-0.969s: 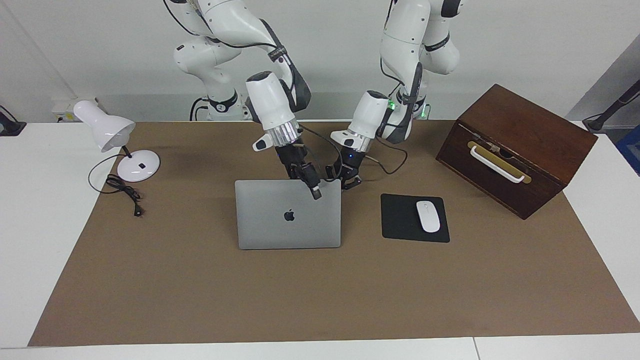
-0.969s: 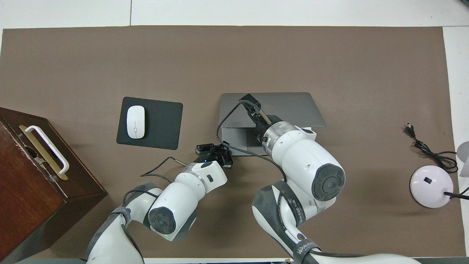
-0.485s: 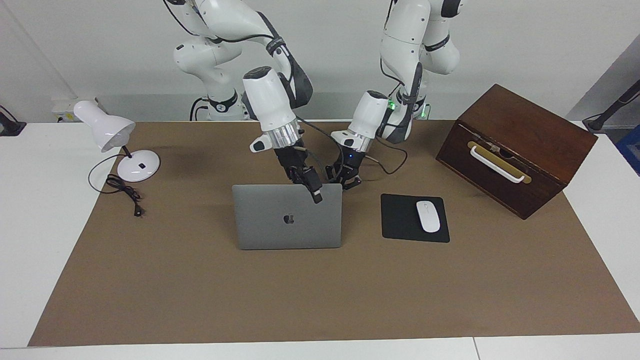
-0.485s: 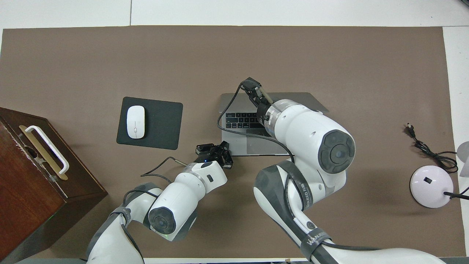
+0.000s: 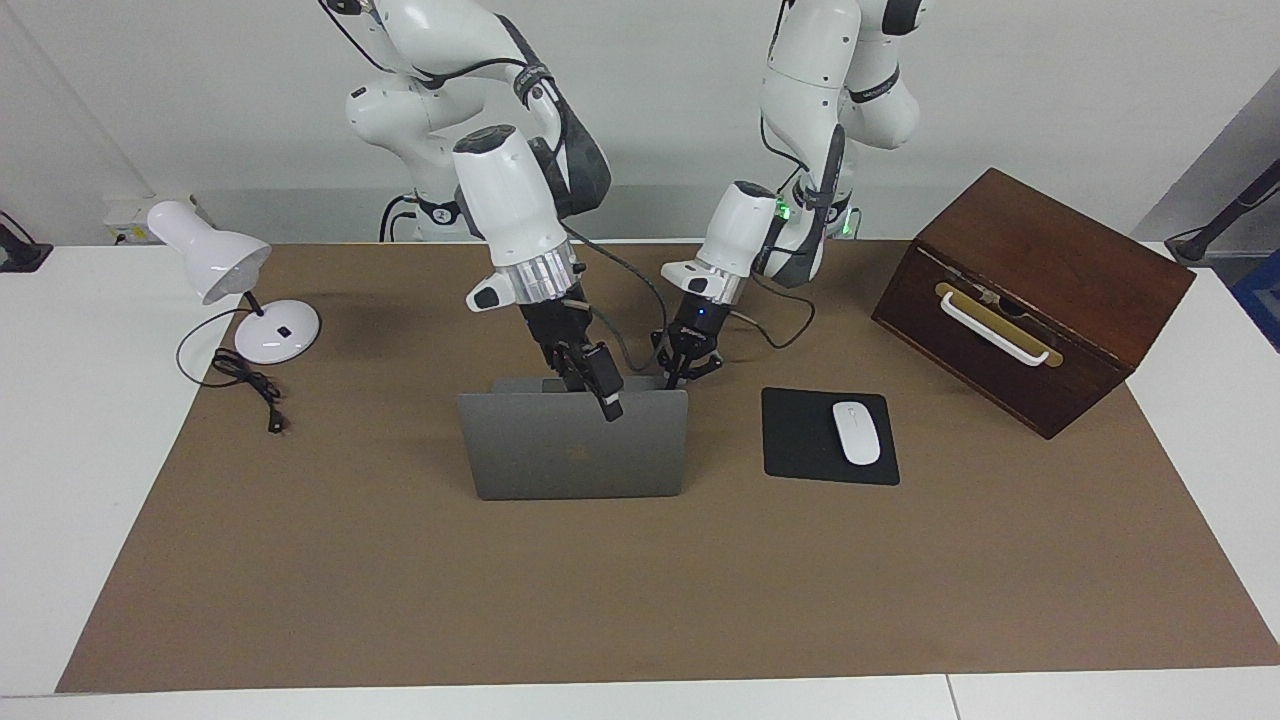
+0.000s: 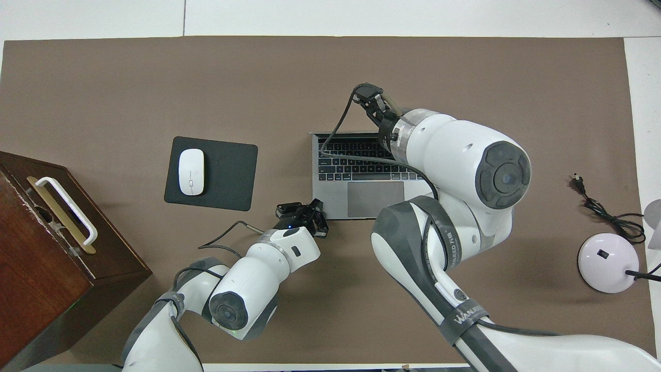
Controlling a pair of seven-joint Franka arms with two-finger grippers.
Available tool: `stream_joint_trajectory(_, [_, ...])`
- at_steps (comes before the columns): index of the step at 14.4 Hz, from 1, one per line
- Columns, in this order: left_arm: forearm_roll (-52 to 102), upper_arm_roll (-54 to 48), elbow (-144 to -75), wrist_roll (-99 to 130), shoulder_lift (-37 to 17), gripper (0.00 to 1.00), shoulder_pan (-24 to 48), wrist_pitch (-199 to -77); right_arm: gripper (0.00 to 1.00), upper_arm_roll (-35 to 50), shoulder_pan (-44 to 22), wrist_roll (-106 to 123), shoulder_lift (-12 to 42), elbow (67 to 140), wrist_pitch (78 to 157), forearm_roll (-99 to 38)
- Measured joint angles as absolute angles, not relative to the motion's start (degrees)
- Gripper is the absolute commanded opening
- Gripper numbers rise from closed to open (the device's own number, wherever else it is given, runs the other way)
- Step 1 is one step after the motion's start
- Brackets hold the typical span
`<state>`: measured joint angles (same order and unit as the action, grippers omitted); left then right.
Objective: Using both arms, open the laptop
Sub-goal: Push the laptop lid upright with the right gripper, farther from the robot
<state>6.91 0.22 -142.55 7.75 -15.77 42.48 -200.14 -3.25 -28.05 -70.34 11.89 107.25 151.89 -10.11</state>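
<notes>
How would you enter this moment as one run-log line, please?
laptop: lid raised, keyboard exposed | right pincer: at lid's top edge | left pincer: shut, at base corner nearest robots

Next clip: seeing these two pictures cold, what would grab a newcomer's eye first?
The thin silver-grey metal laptop at mid-table, its lid raised near upright and its keyboard bared. The right end effector is at the lid's top edge, while the left end effector, shut, sits low at the base's corner nearest the robots. Next, the dark brown wooden box with a white handle at the left arm's end.
</notes>
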Motion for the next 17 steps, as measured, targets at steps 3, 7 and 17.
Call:
stream_joint_trajectory(3, [6.9,0.2,-142.5,7.7,-15.8,0.00,42.5,-200.1,1.00,-3.3,-26.6,-68.0,13.3,103.7,149.2,-10.1])
stream_joint_trajectory(7, [6.9,0.2,-142.5,7.7,-15.8,0.00,42.5,-200.1,1.00,-3.3,-25.1,-64.4,14.4,100.8,146.3,-10.1])
stream_joint_trajectory(17, [6.9,0.2,-142.5,7.7,-15.8,0.00,42.5,-200.1,1.00,-3.3,-22.0,-56.1,15.8,97.8,143.9,-10.1])
